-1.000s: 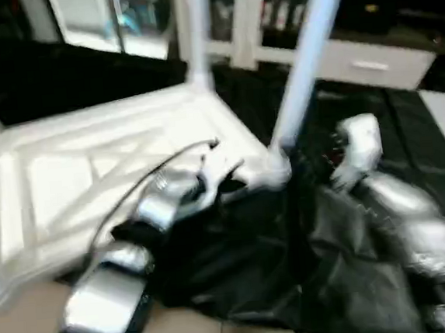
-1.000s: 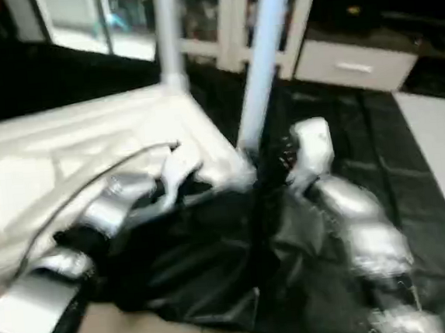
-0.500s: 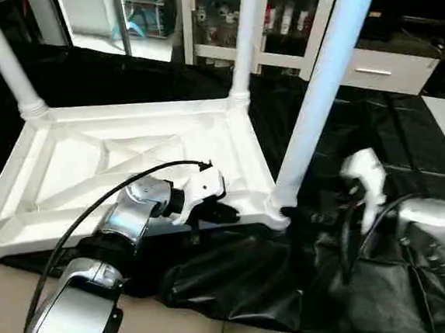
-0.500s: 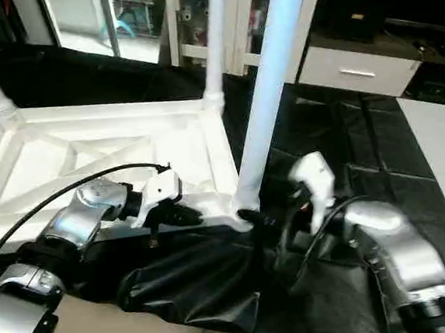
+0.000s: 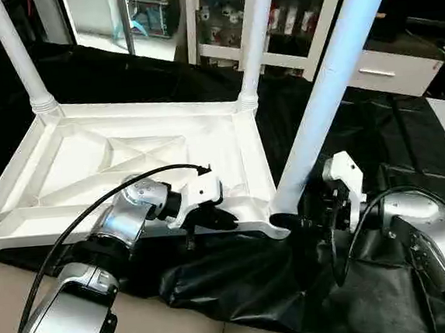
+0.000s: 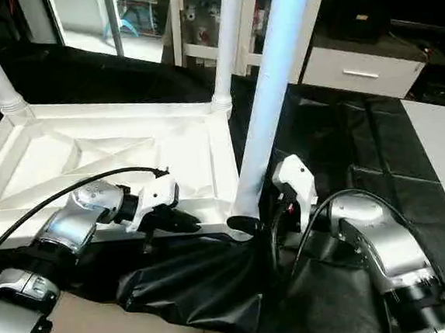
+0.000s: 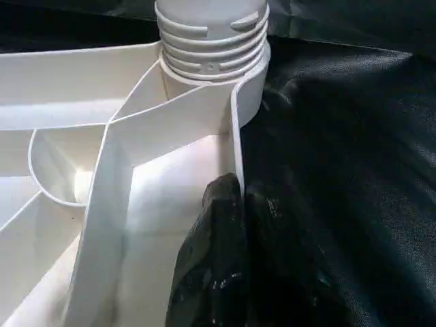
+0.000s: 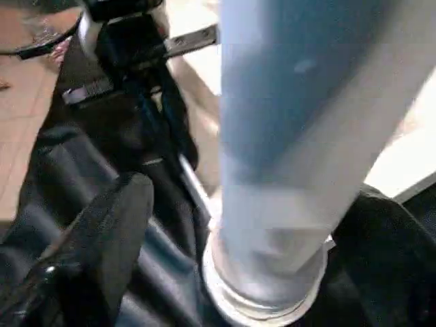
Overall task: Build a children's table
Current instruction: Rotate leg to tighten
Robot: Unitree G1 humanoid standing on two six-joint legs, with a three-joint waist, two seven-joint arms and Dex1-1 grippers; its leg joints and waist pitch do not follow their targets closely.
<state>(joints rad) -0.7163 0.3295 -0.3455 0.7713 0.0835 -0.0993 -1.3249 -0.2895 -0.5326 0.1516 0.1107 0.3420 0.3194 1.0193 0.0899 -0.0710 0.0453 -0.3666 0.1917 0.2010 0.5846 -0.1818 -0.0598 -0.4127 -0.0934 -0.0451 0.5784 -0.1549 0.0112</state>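
With the white plastic square tabletop (image 5: 128, 155) lying ribs-up on the black-draped surface (image 5: 407, 135), our left claw (image 5: 221, 217) pinches its near rim while our right claw (image 6: 278, 228) gapes wide around the nearest long white tapered leg (image 5: 332, 79), so we should close low and twist squarely.

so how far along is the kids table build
Fairly far. The tabletop lies upside down on the black cloth with three legs standing in corner sockets: two far ones and the near leg. In hand: the left hand is pinched shut on the near rim, and the right hand sits open at the near leg's base. The fourth corner is cut off, so that leg can't be judged.
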